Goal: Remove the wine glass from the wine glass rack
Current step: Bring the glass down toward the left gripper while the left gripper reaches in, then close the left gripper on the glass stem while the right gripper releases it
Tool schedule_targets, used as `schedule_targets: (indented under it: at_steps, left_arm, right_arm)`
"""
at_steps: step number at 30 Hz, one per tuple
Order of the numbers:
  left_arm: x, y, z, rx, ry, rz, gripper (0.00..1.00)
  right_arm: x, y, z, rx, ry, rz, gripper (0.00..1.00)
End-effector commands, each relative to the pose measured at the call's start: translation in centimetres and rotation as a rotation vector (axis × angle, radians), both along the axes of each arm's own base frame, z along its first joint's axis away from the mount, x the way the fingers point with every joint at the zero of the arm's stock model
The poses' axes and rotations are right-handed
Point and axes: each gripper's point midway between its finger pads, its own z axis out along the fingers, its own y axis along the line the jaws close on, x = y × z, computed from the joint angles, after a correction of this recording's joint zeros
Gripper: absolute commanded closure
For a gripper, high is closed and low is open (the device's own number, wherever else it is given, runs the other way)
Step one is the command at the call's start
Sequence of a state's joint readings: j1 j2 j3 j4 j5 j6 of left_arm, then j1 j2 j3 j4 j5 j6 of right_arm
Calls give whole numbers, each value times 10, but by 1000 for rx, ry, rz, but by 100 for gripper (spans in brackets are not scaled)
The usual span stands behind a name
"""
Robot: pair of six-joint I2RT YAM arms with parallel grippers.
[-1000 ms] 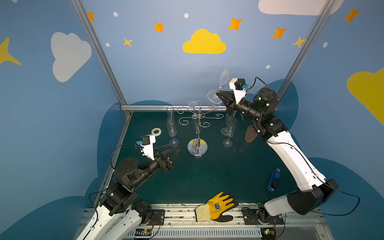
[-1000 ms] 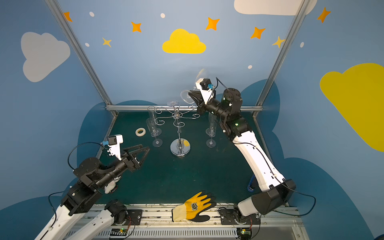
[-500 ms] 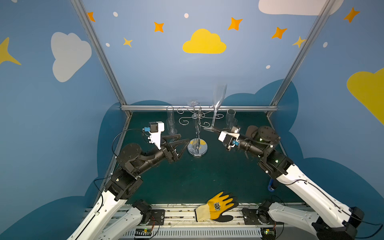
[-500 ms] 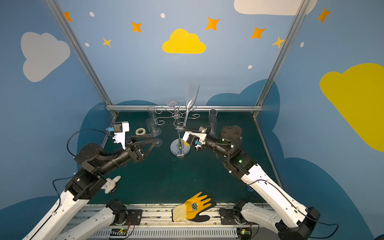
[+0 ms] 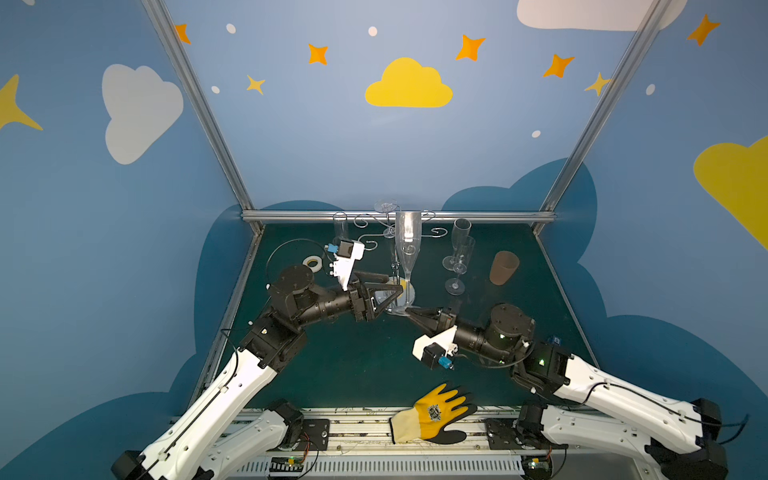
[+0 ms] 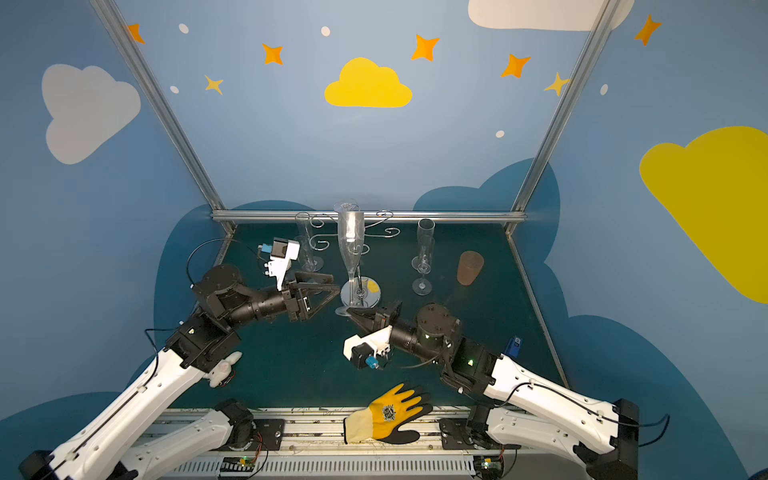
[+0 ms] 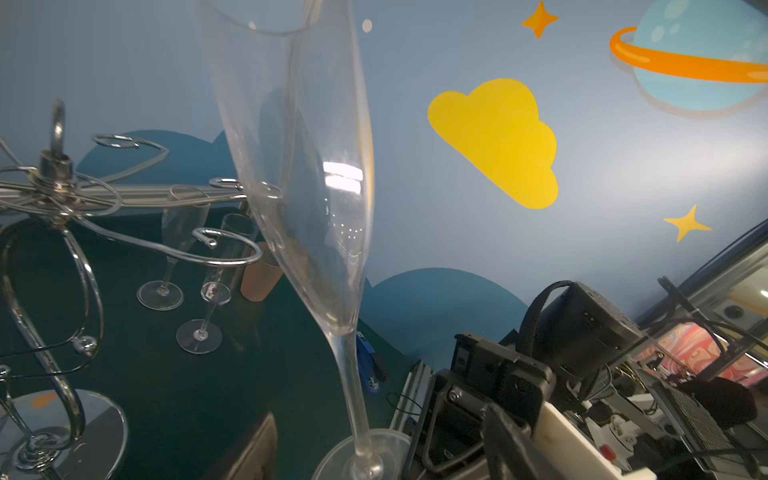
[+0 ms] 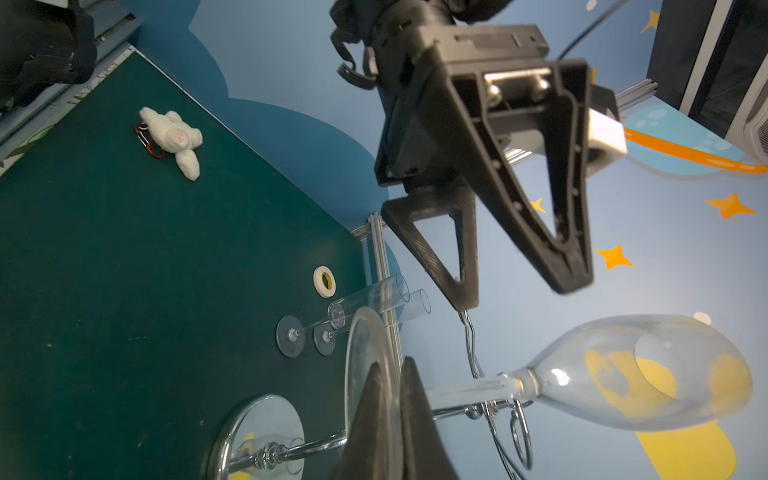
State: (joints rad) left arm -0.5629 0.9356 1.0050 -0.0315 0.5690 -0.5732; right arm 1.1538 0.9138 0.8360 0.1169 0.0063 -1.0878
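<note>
Down from high at the back, the right gripper (image 5: 409, 311) now sits low in front of the wine glass rack (image 6: 372, 297), clamped on the foot of the wine glass (image 5: 408, 237). That glass stands upright, clear of the rack's curled arms. Meanwhile the left gripper (image 5: 392, 284) has moved right over the surface (image 5: 353, 365) to just beside the lower stem, its jaws spread wide and empty.
</note>
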Motion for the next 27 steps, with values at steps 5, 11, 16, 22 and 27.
schedule_targets:
  at_steps: [5,11,16,22,27]
  left_arm:
    - [-8,-13,5,-17,1,-95,31]
    - [-11,-17,2,-14,2,-117,41]
    - [-13,-20,2,-18,-8,-128,56]
    - [-11,-22,0,-17,-1,-129,68]
    - [-13,-24,1,-23,-3,-134,79]
  right_arm:
    - [-6,3,33,109,-141,-63,100]
    - [-10,10,32,100,-168,-61,100]
    - [-12,13,28,88,-169,-61,100]
    - [-14,14,25,75,-167,-56,100]
    - [-15,15,21,63,-164,-51,100]
